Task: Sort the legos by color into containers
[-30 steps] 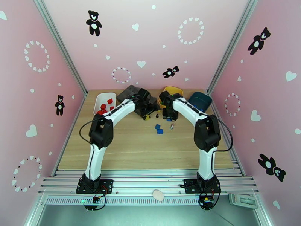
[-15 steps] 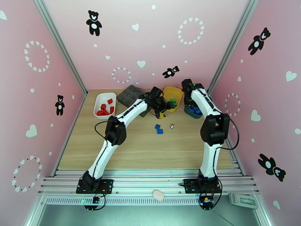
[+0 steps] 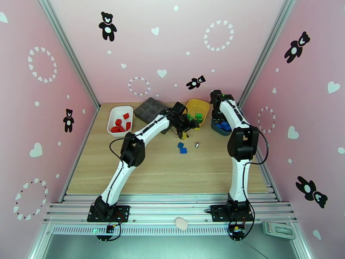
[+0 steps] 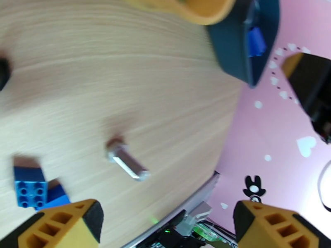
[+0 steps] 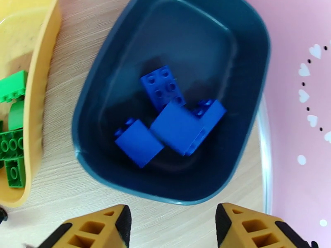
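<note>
Right wrist view: my right gripper hangs over the near rim of the dark teal bin, jaws apart with nothing between them. The bin's long axis slants away from my fingertips toward the pink wall.

Inside the bin, four blue bricks are bunched mid-floor and touching. The oblong brick lies farthest from my fingers, its six studs up. The other three show smooth faces, studs pointing sideways.

The yellow bin stands just beside the teal bin, on the side away from the wall. It holds green bricks.

Left wrist view: my left gripper is spread wide and empty over the wooden table. A metal bolt lies flat, its long axis running diagonally. The loose blue bricks lie beyond the bolt from the teal bin, one with studs facing the camera.

Top external view: the white bin with red bricks sits well apart from the teal bin. A grey compartment tray and the yellow bin lie between them.
</note>
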